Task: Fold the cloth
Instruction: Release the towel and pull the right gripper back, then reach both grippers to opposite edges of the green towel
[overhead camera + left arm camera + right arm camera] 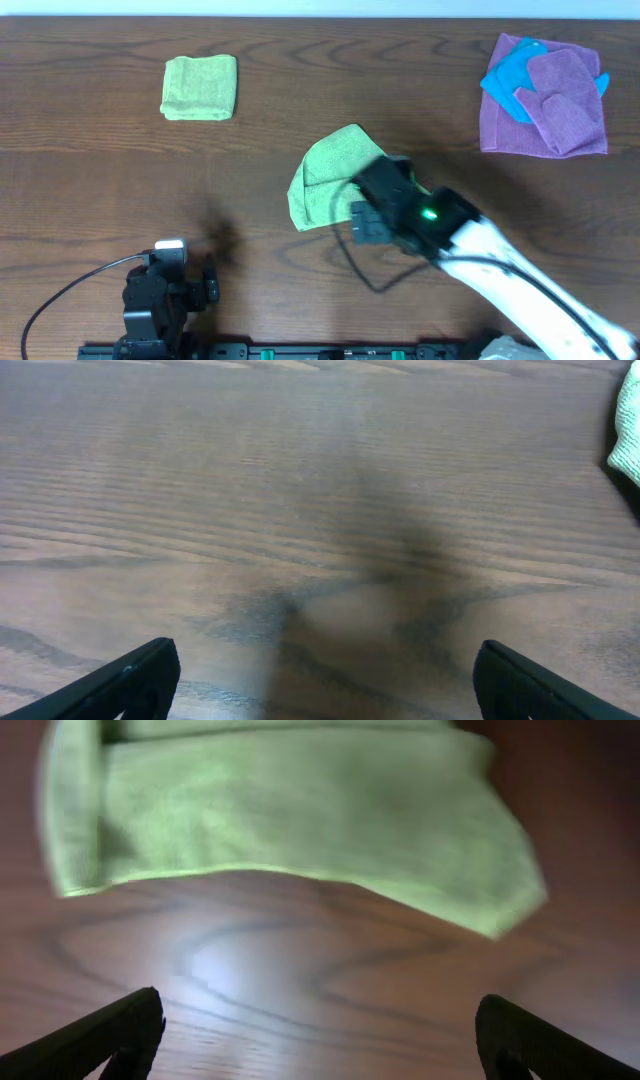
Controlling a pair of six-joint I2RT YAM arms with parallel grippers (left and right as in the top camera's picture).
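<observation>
On the brown wood-grain table (100, 180), a thin black cable (60, 290) is seen curving along the near left edge towards the left arm. The left gripper (325, 685) is held open low over bare wood, its two dark fingers (140, 678) spread wide with nothing between them. Farther back on the left, a small, thick, pale green square wad of folded fabric (199, 88) is laid flat, well apart from everything else. Near the middle of the table the plain yellow-green soft microfibre cloth (325, 175) is found, loosely bunched, with one layer turned over another; a corner of light green fabric is also caught at the right edge of the left wrist view, though it cannot be told for certain whether this is the same cloth. The cloth's right side is covered in the overhead view by the black head of the right arm. The right gripper (320, 1040) is spread fully open, its fingers over bare wood just beside the cloth's near edge, and nothing is gripped. At the far right, a flat purple cloth (560, 125) is spread out, with bright blue fabric pieces (510, 75) resting on its upper left part.
</observation>
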